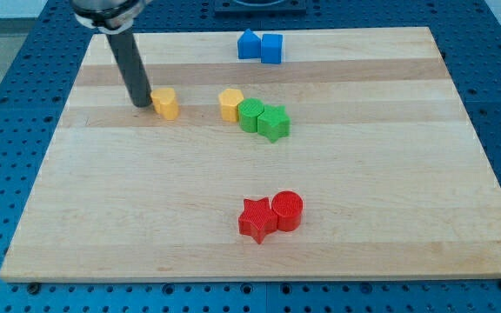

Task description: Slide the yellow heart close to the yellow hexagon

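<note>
Yellow heart (165, 103) touches my tip (142, 105); yellow hexagon (230, 103) lies rightward.

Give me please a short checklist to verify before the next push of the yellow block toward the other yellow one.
1. My tip sits against the view's left side of the left yellow block: ok.
2. The right yellow block lies to the view's right, in line with the push: ok.
3. Bare board between the two yellow blocks: ok.
4. Which yellow block is the heart: the left one.
5. The green round block touches the right yellow block and may be nudged: not ok.
</note>
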